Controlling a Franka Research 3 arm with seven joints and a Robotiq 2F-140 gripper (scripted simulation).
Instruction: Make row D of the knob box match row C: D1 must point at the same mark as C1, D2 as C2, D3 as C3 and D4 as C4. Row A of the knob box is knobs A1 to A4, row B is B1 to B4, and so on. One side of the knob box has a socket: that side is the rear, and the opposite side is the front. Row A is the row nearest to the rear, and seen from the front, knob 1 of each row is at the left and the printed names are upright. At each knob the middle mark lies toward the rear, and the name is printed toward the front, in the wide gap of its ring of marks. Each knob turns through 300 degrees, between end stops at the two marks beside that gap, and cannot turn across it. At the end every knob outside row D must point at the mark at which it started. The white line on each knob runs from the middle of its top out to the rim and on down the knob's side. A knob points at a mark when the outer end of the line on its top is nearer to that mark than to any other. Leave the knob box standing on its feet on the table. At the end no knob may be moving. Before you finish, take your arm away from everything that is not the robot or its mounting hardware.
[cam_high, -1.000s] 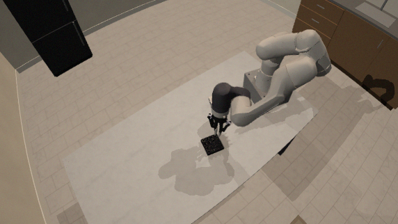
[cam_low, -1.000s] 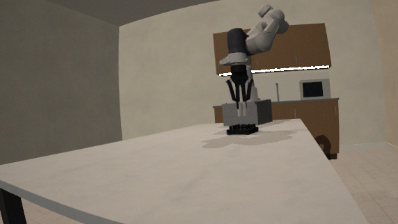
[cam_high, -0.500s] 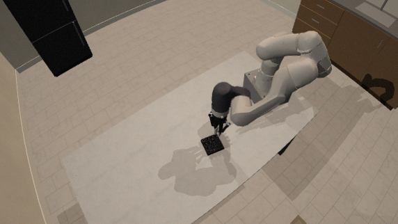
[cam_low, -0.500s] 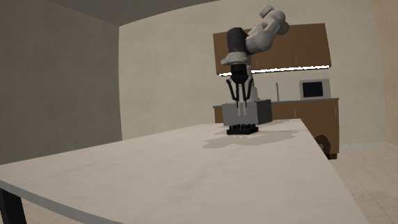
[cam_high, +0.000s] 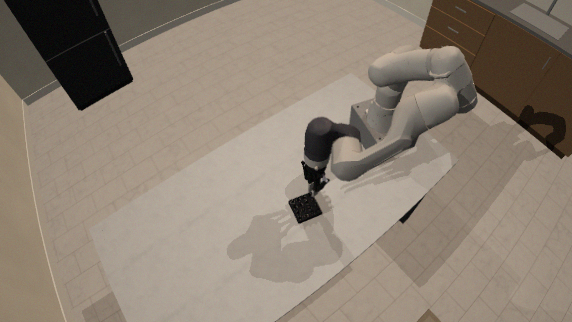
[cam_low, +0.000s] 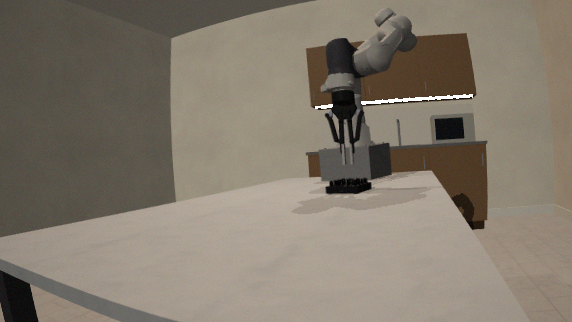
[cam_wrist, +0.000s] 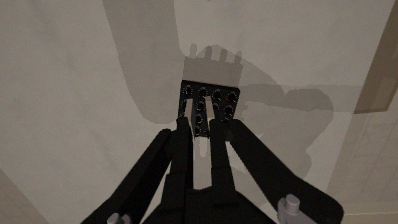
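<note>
Gripper (cam_high: 313, 193) (cam_low: 348, 164) (cam_wrist: 200, 106): matt black, plastic-looking linkages; smooth, pale, metal-like fingertips. Knob box (cam_high: 305, 208) (cam_low: 348, 188) (cam_wrist: 210, 89), below the fingertips: dark, plastic-looking. Tabletop (cam_high: 200, 200) (cam_low: 250, 240) (cam_wrist: 75, 100), beneath both: smooth, matt, faintly veined, stone-like. Cabinets (cam_high: 520, 65) (cam_low: 440, 175), beyond the gripper in the exterior view: brown, wood-like, low sheen.

Has pale, rounded links (cam_high: 440, 106) (cam_low: 375, 57) and a dark wrist (cam_high: 317, 141) (cam_low: 339, 56). Ends in a black gripper (cam_high: 312, 191) (cam_low: 348, 163) (cam_wrist: 200, 106) with slim, light fingertips (cam_low: 344, 157). Carries silvery pins (cam_wrist: 292, 202).

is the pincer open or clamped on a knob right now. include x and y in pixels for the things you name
Open, holding nothing: the pincer (cam_high: 312, 193) (cam_low: 348, 163) (cam_wrist: 200, 106) shows a narrow gap between its fingertips, above the knob box (cam_high: 305, 208) (cam_low: 348, 188) (cam_wrist: 210, 88).
</note>
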